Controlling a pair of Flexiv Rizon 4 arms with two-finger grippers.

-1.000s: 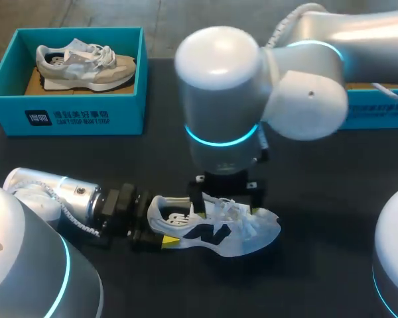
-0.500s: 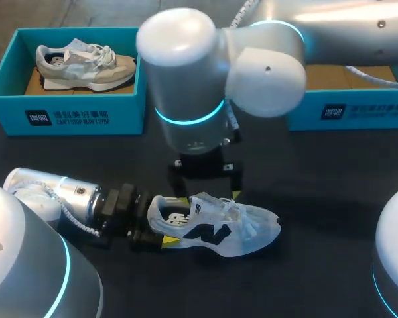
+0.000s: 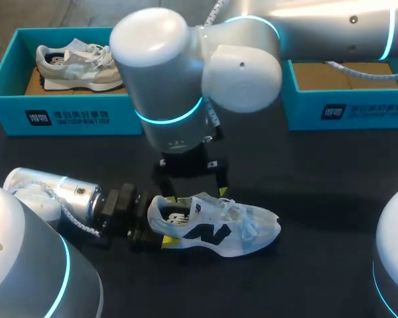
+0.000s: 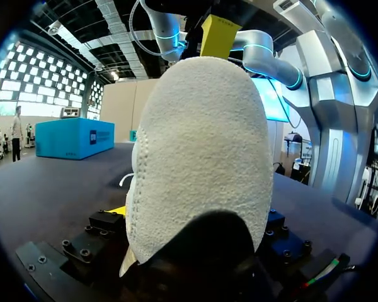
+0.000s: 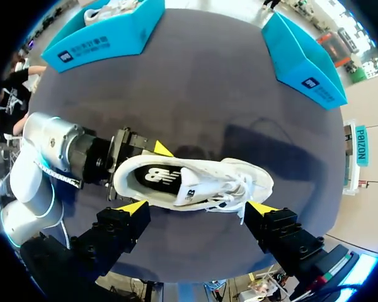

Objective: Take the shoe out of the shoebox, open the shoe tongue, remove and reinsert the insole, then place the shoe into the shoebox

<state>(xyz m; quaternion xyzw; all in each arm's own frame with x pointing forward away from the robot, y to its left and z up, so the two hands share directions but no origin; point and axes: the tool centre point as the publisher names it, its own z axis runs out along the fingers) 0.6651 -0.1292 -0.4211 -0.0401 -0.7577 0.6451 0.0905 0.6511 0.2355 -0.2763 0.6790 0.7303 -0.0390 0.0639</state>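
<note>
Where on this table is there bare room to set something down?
Bare tabletop lies between the white shoe and the right shoebox, and before the left shoebox. Crowded at the shoe's heel: left gripper clamps it, right gripper hovers above.

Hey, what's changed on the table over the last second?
The right tool, open, moved off the shoe's laces and shifted toward its heel, nearer the left arm. The left tool stayed clamped on the heel; the shoe did not move.
</note>
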